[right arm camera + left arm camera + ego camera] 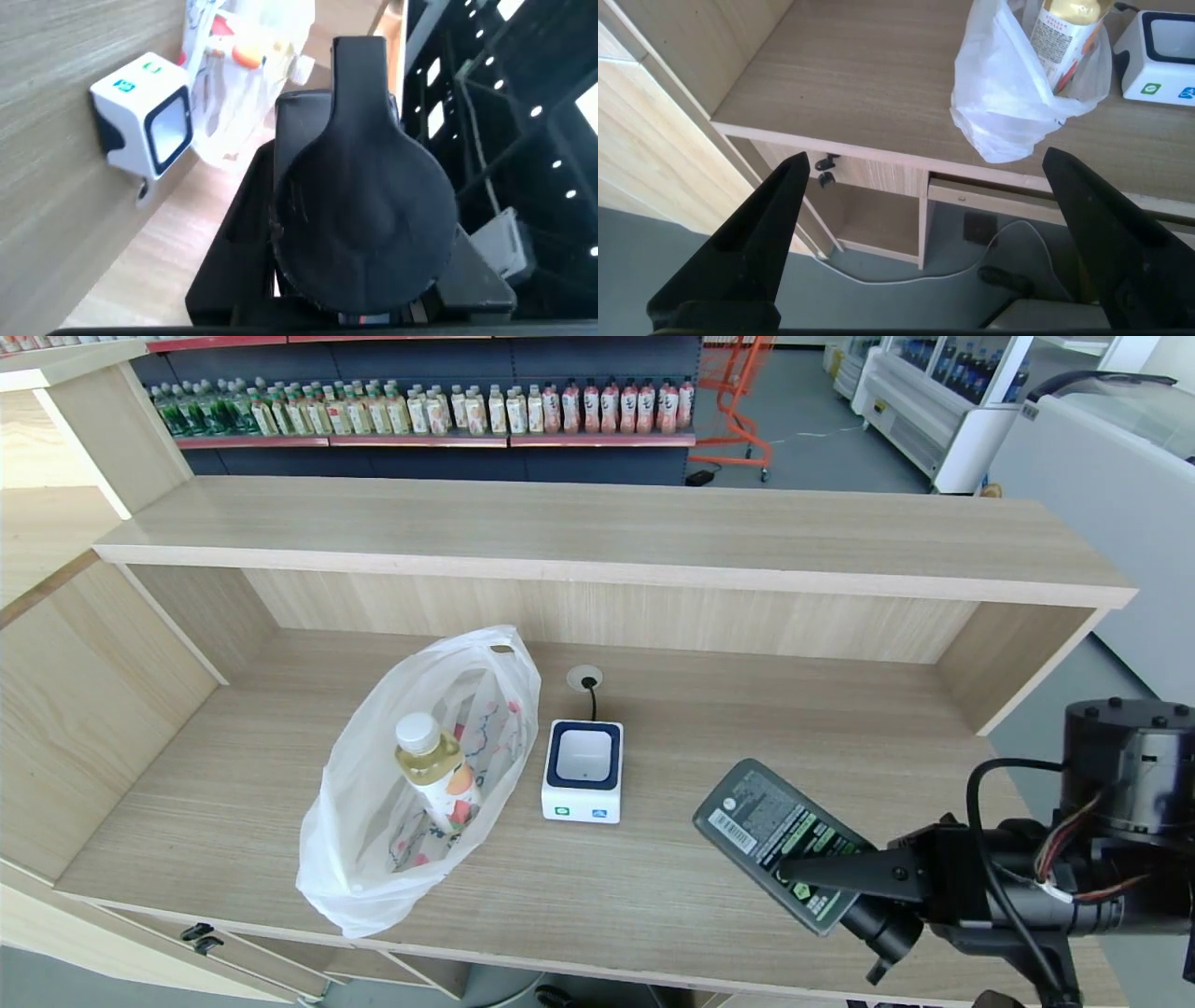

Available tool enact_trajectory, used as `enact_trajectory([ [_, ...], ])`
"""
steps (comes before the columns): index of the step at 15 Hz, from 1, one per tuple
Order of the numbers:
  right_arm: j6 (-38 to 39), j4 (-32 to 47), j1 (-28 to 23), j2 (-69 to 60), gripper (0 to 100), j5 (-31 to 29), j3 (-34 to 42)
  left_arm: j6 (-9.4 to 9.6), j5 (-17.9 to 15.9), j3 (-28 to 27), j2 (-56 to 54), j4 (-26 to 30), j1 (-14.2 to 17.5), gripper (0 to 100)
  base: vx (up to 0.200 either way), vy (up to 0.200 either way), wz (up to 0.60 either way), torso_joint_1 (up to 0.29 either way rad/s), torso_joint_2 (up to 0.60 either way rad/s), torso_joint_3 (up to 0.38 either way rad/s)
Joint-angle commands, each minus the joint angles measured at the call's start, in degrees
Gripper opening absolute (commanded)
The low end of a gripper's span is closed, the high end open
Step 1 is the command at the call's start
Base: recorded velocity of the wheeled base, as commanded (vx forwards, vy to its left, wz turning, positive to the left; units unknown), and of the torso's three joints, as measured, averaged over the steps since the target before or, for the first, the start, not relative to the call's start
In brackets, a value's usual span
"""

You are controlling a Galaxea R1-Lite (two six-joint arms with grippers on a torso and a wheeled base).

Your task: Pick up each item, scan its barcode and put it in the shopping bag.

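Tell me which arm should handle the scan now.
Right. The right gripper holds the dark packet close beside the scanner. The left gripper hangs open and empty off the counter's front edge, near the bag.

Behind the wooden counter (794,737) stand a bottle shelf (420,415) and orange rack (742,401).
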Motion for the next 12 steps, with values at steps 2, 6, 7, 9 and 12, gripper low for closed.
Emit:
enact_trajectory([
  [2,-4.47,0.19,2.26,1.25,0,4.19,0.00,0.00,0.03,0.00,-0.02,0.01,0.01,100,0.000,0.000,0.00,0.000,0.00,0.000],
  [6,-5.35,0.10,2.44,1.25,0,7.62,-0.17,0.00,0.03,0.00,-0.02,0.01,0.01,100,0.000,0.000,0.00,0.000,0.00,0.000],
  [7,-5.35,0.02,2.35,1.34,0,7.97,-0.26,0.00,0.03,0.00,-0.02,0.01,0.01,100,0.000,0.000,0.00,0.000,0.00,0.000],
  [9,-5.35,-0.07,2.35,2.40,0,7.97,-1.05,0.00,0.03,0.00,-0.02,0.01,0.01,100,0.000,0.000,0.00,0.000,0.00,0.000],
  [12,-5.35,-0.07,2.35,3.36,0,8.06,-1.23,0.00,0.03,0.00,-0.02,0.01,0.01,100,0.000,0.000,0.00,0.000,0.00,0.000],
])
